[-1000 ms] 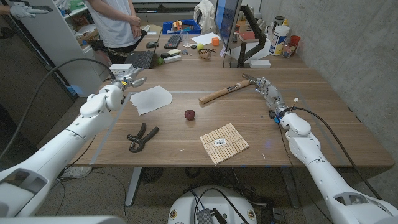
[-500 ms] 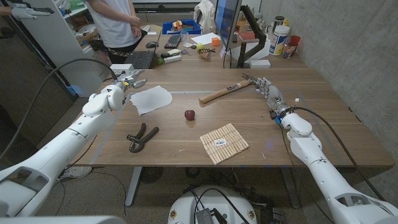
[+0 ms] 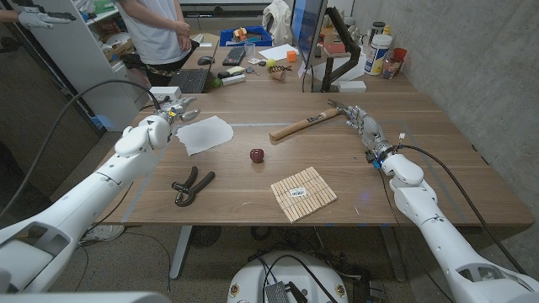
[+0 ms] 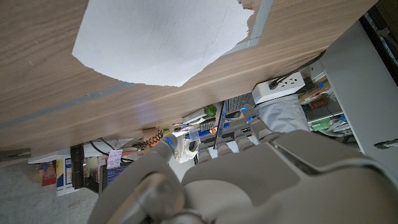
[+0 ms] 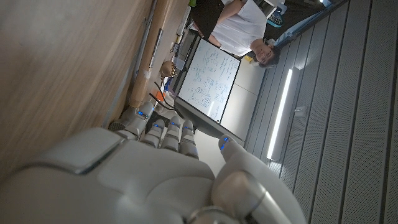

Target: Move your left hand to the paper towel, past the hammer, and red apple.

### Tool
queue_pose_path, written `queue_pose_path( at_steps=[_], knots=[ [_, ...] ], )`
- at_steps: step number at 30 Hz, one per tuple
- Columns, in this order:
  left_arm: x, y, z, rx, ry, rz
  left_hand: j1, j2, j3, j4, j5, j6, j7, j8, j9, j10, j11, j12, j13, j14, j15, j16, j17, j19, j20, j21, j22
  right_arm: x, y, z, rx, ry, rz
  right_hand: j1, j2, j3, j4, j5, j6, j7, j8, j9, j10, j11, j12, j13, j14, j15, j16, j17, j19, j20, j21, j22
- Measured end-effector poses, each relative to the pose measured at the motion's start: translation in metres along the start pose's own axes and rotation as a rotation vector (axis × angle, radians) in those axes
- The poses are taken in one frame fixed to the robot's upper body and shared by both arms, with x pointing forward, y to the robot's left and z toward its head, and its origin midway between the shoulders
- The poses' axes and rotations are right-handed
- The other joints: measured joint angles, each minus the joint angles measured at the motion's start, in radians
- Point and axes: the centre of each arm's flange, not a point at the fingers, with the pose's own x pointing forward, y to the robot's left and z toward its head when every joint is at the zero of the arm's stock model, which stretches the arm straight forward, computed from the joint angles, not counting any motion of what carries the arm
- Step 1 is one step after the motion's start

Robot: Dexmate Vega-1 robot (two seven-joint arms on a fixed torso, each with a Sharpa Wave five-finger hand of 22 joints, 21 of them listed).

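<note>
The bench [image 3: 438, 168] lies bare along its right side. The towel [image 3: 205, 133] sits near the left edge, left of the hammer [image 3: 305, 123] and apple [image 3: 257, 155]. The left hand [image 3: 174, 109] hovers just beside the towel, empty, fingers apart.

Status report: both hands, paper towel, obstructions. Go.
Left hand open, at paper towel edge. Right hand open, beside hammer head. Apple well aside; nothing blocking.
</note>
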Motion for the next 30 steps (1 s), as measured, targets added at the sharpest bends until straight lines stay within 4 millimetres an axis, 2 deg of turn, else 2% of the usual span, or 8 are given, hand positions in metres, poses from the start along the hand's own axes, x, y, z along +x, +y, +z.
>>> queue_pose_path(
  at_steps=[30],
  knots=[
    [0.009,-0.013,-0.002,0.038,0.038,-0.061,-0.002,0.002,-0.008,0.0,0.0,-0.012,0.002,0.0,0.0,0.0,0.0,0.0,0.0,0.0,0.0,0.0,0.0,0.0,0.0,-0.008,0.005,-0.004,0.001,0.002,-0.041,-0.01,0.021,0.0,0.0,0.0,0.0,0.0,0.0,0.0,0.0,0.0,0.0,0.0,0.0,0.0,0.0,0.0,0.0,0.0,0.0,0.0,-0.008,0.0]
  ],
)
